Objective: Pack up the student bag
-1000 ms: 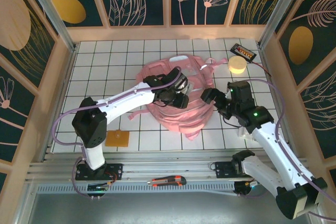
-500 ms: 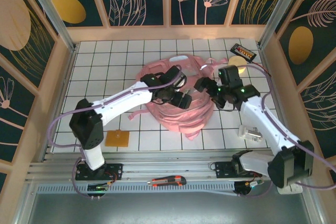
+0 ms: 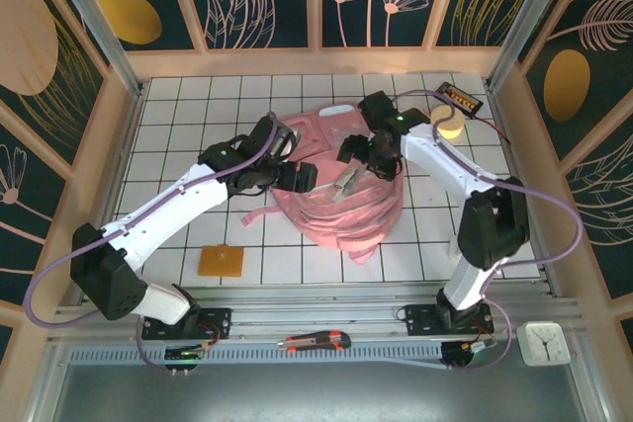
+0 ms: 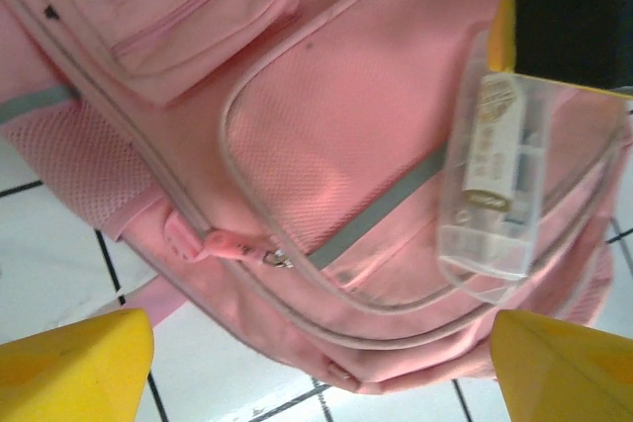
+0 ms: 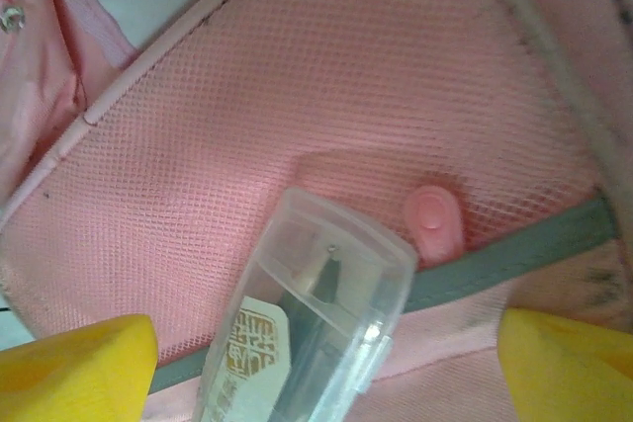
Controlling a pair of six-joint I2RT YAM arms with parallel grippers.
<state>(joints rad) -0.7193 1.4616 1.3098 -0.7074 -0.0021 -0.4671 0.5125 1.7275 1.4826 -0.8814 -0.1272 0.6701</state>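
The student bag, a large pink backpack with grey strips, lies flat in the middle of the tiled table. A clear plastic case with a pointed tool inside rests on its front. My left gripper hovers over the bag's left side, open; in the left wrist view the case lies ahead on the bag, away from the yellow fingertips. My right gripper hangs open above the case, whose sides are clear of both fingertips, over the bag's mesh pocket.
An orange card lies at the front left of the table. A yellow round object and a black device sit at the back right. On the front rail lies a utility knife, and a white clock sits at the front right.
My left gripper opened, left the clear case on the bag and drew back to the left. The right arm swung from the right side to above the case.
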